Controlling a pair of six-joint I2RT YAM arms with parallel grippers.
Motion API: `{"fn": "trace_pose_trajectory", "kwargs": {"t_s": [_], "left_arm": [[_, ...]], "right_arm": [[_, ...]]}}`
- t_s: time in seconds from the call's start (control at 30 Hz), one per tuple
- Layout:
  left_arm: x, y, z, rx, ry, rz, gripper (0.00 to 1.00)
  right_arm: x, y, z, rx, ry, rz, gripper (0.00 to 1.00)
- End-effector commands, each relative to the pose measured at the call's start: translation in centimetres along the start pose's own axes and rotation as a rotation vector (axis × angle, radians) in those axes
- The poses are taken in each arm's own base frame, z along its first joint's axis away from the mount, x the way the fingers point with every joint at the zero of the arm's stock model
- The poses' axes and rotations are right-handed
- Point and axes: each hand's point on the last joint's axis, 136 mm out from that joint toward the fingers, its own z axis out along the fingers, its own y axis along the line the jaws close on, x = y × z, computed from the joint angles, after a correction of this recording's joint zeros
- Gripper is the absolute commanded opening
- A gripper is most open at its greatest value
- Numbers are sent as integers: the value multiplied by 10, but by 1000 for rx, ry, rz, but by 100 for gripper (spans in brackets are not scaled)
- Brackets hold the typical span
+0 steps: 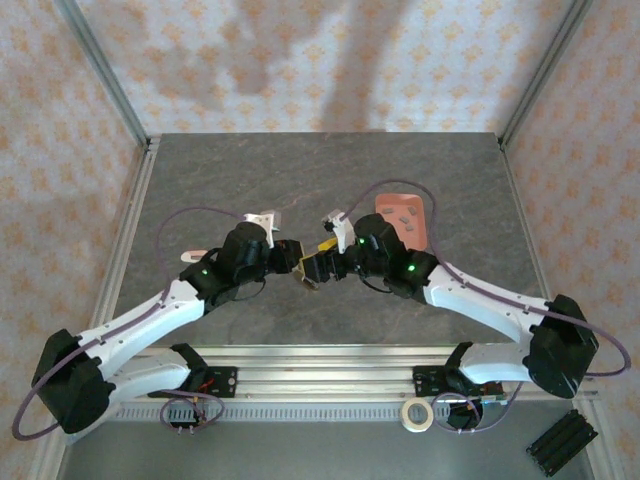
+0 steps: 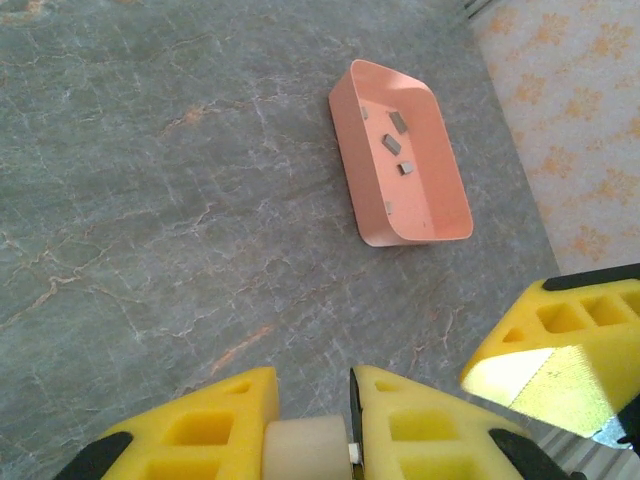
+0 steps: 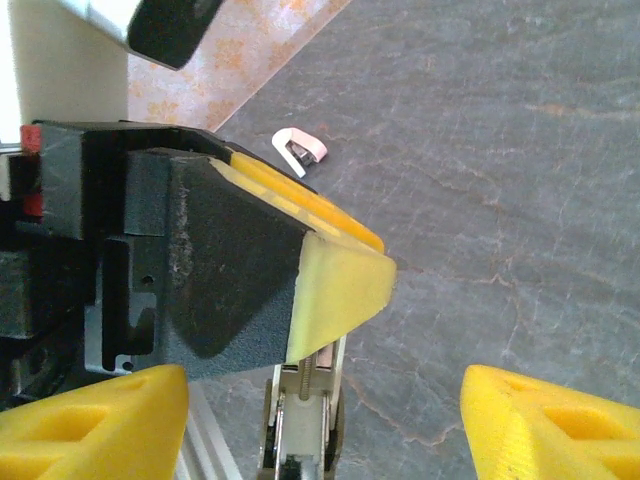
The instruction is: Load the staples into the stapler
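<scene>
Stapler (image 3: 300, 415) sits clamped between the left fingers (image 2: 200, 425); right fingers (image 3: 540, 420) stand wide apart close by. Staples (image 2: 391, 143) lie in the pink tray (image 2: 440, 225) on the counter (image 2: 150, 200), well apart. Best to pinch one strip squarely, then slide it in level.

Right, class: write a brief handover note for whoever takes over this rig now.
Left tool: shut on the stapler.
Right tool: open, empty, its fingers either side of the stapler's metal channel.
Staples: loose in the pink tray, off to the right.
Done: stapler gripped.
Left: pick up a strip, load it, close the stapler.
</scene>
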Motion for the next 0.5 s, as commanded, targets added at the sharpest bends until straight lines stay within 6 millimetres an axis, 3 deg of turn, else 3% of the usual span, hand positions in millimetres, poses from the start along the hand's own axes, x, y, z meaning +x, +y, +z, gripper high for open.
{"fn": "trace_pose_trajectory", "kwargs": {"t_s": [0.0,0.17,0.47], "left_arm": [[-14,-17,-5,44,-26,24,22],[-15,-19,-5,53,-29,18,22],[-17,-21,-5,60,-35,12,22]], "right_arm": [[4,4,3,-16,33,93,72],[22,2,11,-41,88,128,72],[35,-2,21,-50,120,131,70]]}}
